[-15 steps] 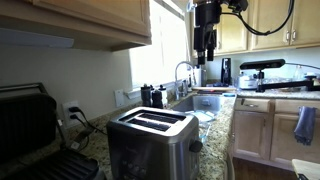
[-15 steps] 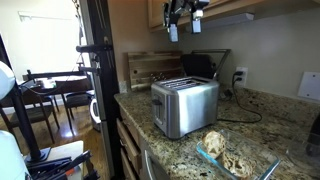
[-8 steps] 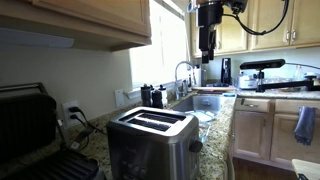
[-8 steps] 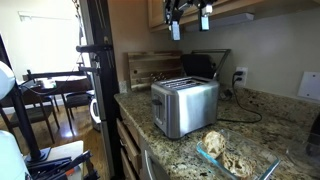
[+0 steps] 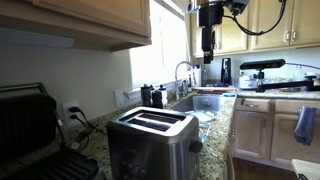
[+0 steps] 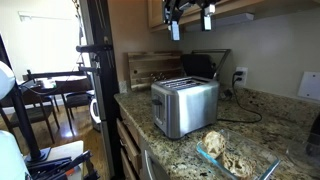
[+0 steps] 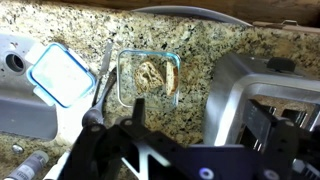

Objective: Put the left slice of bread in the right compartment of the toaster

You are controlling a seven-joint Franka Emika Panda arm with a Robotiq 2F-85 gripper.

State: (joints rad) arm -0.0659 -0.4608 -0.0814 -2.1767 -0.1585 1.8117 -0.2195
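The stainless-steel toaster (image 5: 152,137) (image 6: 185,105) stands on the granite counter with its two black slots facing up. Its side also shows at the right of the wrist view (image 7: 240,95). Bread slices (image 7: 155,72) lie in a clear glass container (image 7: 125,90), which sits beside the toaster in an exterior view (image 6: 225,152). I can tell the left slice from the other. My gripper (image 5: 207,42) (image 6: 190,25) hangs open and empty high above the counter, near the cabinets. In the wrist view its fingers (image 7: 133,112) frame the counter between the container and the toaster.
A black contact grill (image 5: 30,125) sits left of the toaster. A sink with a faucet (image 5: 185,75) lies behind it. A blue lid (image 7: 62,73) and a utensil (image 7: 105,68) lie by the container. A power cord (image 6: 240,112) runs to the wall outlet. Upper cabinets (image 5: 75,20) overhang the counter.
The gripper has turned a little about its own axis while staying high above the counter. Toaster, bread and container have not moved.
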